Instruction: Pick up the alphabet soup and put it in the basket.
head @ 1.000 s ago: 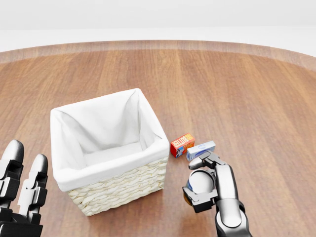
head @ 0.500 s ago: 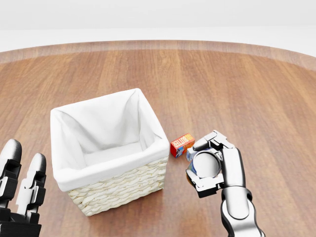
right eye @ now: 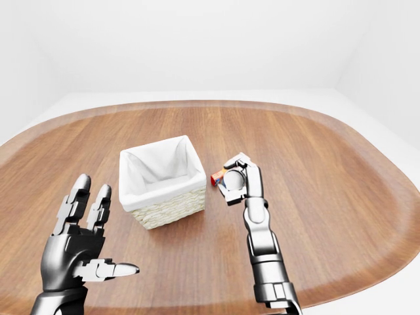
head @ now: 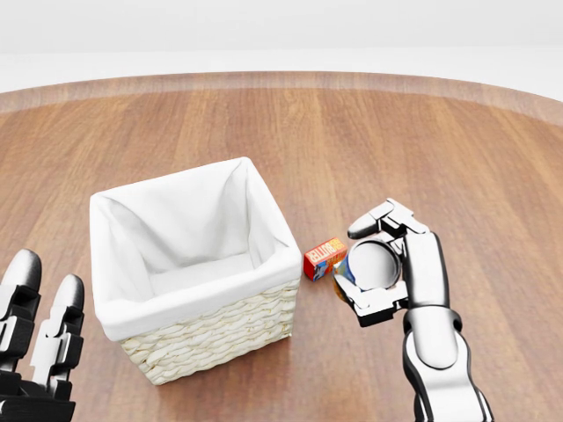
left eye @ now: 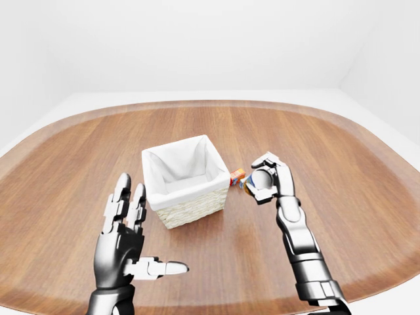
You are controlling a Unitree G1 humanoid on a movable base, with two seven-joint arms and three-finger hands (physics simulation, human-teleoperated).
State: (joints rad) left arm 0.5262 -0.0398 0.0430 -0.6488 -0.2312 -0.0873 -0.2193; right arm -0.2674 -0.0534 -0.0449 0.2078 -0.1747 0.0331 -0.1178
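Gripped in the right hand (head: 380, 264) with fingers closed round it, the soup can (head: 373, 265) up off the surface (head: 422, 149) just right of the basket (head: 189, 312), not yet over the rim; carry and drop left to do; left hand (left eye: 125, 230) spread, idle.

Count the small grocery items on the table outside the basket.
2 show: a red carton lying just right of the basket, and the alphabet soup gripped in the right hand beside it. Another could be hidden behind that hand.
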